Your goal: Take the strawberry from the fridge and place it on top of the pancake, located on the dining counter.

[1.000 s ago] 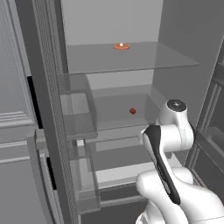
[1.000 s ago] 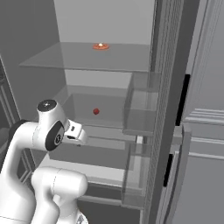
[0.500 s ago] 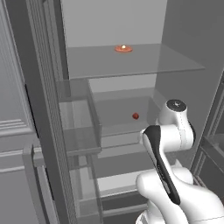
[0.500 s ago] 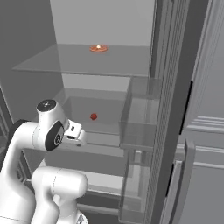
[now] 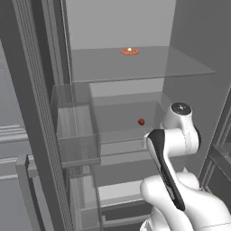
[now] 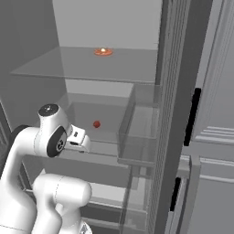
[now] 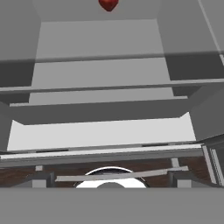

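The fridge stands open, its pale grey interior crossed by glass shelves. A dark door edge rises along the left of the left base view, and the opposite door's edge stands at the right of the right base view. A clear door bin hangs on its inner side, beside the shelves.

The white arm stands in front of the open compartment, its elbow raised to about the level of the middle shelf. The gripper is held low before the fridge; its two small dark tips sit far apart at the bottom of the hand view, spread wide with nothing between them.

The upper glass shelf carries a small flat orange item near its back, too small to identify.

The strawberry, a small red fruit, lies alone on the middle shelf, about midway back and well apart from the gripper. In the hand view it sits at the top edge, beyond the lower shelf fronts.
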You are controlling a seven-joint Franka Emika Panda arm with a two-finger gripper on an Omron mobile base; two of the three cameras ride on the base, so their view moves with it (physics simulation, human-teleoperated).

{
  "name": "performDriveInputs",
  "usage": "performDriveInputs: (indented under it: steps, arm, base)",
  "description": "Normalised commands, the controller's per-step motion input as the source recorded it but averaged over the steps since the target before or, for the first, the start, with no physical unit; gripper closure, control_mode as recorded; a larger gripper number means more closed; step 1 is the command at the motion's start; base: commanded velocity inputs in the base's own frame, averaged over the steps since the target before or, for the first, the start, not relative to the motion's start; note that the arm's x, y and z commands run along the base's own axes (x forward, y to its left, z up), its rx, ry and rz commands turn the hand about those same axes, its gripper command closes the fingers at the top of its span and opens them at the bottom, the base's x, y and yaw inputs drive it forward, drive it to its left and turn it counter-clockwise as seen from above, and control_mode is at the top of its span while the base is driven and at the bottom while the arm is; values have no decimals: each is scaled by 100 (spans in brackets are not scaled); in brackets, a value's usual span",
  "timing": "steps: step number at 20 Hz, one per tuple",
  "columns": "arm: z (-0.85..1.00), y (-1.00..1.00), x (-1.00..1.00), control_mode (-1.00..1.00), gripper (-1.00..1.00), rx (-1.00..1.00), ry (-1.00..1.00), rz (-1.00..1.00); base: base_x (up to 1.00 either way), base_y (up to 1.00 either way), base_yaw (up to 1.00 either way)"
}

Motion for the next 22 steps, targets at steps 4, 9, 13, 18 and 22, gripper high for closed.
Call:
performDriveInputs:
  steps: [4, 9, 13, 18, 22]
  arm:
    - [0, 0, 0, 100, -100, 0, 0, 0]
    - [0, 0, 16, -100, -100, 0, -3, 0]
    - [0, 1, 52, -100, -100, 0, -15, 0]
    - [1, 0, 73, -100, -100, 0, -3, 0]
    - [0, 6, 83, -100, -100, 0, -6, 0]
  base:
    - [28, 0, 0]
    - [8, 0, 0]
    - [0, 0, 0]
    - [0, 0, 0]
    - [0, 0, 0]
